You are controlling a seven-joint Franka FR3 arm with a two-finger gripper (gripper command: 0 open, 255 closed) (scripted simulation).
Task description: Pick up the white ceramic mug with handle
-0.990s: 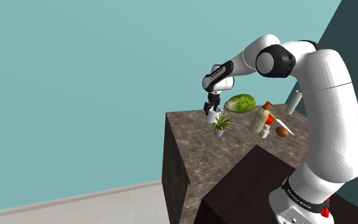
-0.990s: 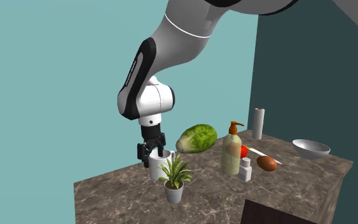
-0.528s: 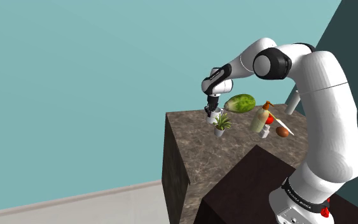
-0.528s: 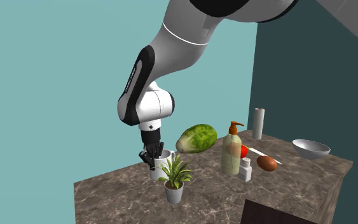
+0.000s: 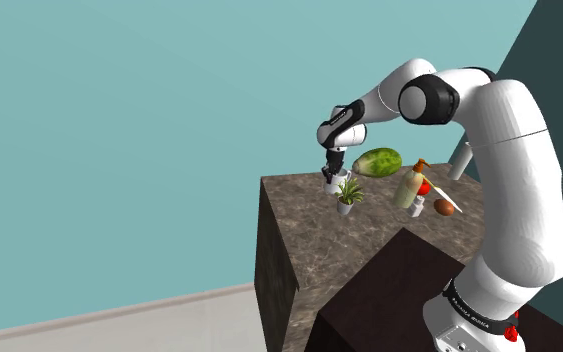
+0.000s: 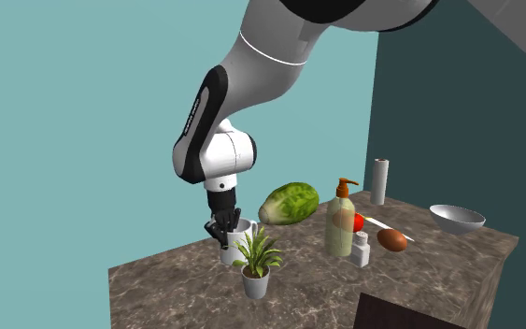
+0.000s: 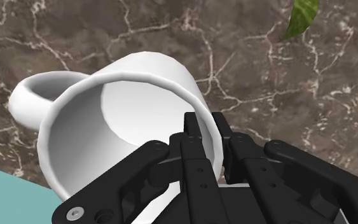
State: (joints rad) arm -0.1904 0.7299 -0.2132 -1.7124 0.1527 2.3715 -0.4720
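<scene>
A white mug (image 6: pixel 236 245) with a handle stands on the marbled brown counter (image 6: pixel 345 290), close to its far edge. In the wrist view the mug (image 7: pixel 126 108) opens toward the camera, its handle (image 7: pixel 26 95) on the side away from the fingers. My black gripper (image 7: pixel 208 141) is shut on the mug's rim, with one finger inside the wall and one outside. The gripper (image 6: pixel 221 227) comes down onto the mug from above in the second exterior view. From the shoulder view, gripper (image 5: pixel 331 170) and mug (image 5: pixel 331 182) sit at the counter's far corner.
A small potted plant (image 6: pixel 256 264) stands right beside the mug. Further along the counter are a green melon-like thing (image 6: pixel 289 203), a soap bottle (image 6: pixel 341 221), a shaker (image 6: pixel 361 250), a brown egg-shaped thing (image 6: pixel 392 240), a grey bowl (image 6: pixel 456 219) and a paper roll (image 6: pixel 379 181). The counter drops off just behind the mug.
A second ago the fingers stood open astride the mug's rim; they have since shut on it, and the hand has tilted slightly. The mug has stayed in place.
</scene>
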